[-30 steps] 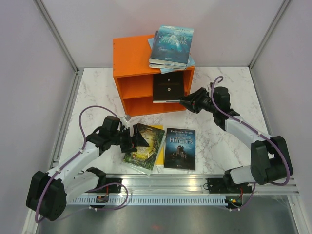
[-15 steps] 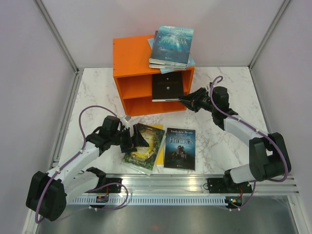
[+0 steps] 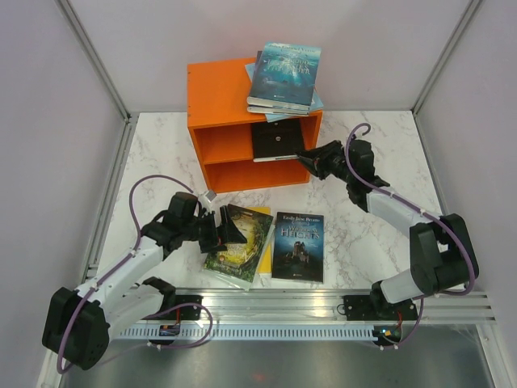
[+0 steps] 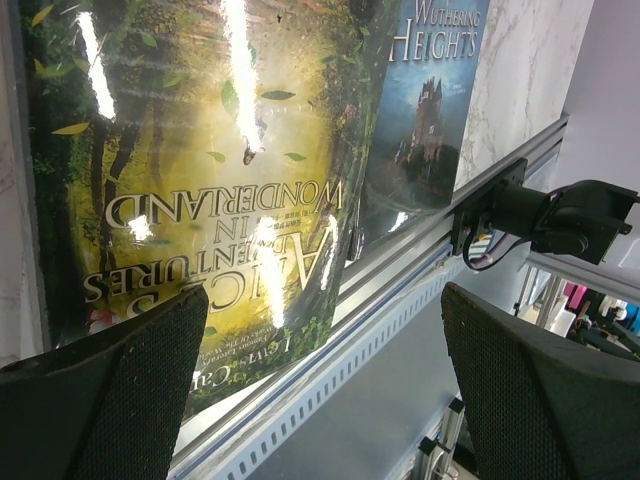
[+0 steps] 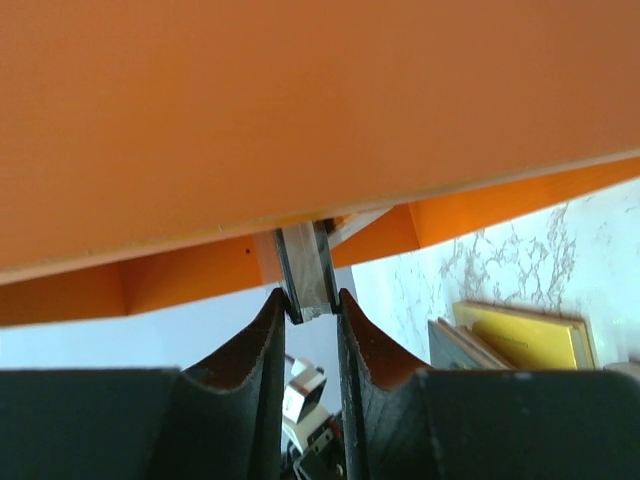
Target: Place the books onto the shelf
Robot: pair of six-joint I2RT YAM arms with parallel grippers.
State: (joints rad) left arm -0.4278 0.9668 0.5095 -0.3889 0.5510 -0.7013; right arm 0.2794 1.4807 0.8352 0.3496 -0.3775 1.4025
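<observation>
Jaws of the right claw [image 3: 309, 159], seen from above, are nipped nearly shut on the near right corner of a black book [image 3: 279, 141] that sits in the upper compartment of the orange shelf [image 3: 218, 121] just ahead of that claw. A stack of books [image 3: 284, 74] rests on the shelf top beyond it, while the left claw [image 3: 218, 233] hangs over a green-gold book [image 3: 240, 236] on the counter [image 3: 355, 234]. From the left wrist, that claw gapes wide with nothing in it, the green-gold cover directly beneath and a dark blue book [image 4: 425, 100] just to its right. From the right wrist, both fingers press the black book's thin edge, orange shelf board close above, and a yellow book [image 5: 525, 335] lies low to the right.
</observation>
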